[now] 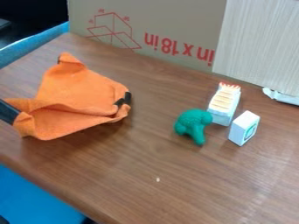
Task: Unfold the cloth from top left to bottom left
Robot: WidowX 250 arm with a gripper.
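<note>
While most of the tabletop point(192, 197) is left to a few small toys, the orange cloth point(76, 94) is spread kinda messily over its left part, all rumpled, with a raised fold running across it. One peak is pointed toward the back, and dark bits can be seen at that peak and on the right edge. At the far left, the black gripper point(8, 112) is seen only in part, right up against the cloth's left corner. It's clenched on the fabric, tbh.

Well to the right of the cloth, a lumpy green toy point(194, 124) is set down. Just beside it there's a white toy point(224, 103) with a ridged yellowish face and red tips, plus a small white box point(244, 127) with a green mark. Behind everything, a cardboard panel point(169, 26) with red print is partly covered by a pale panel point(257, 43).
</note>
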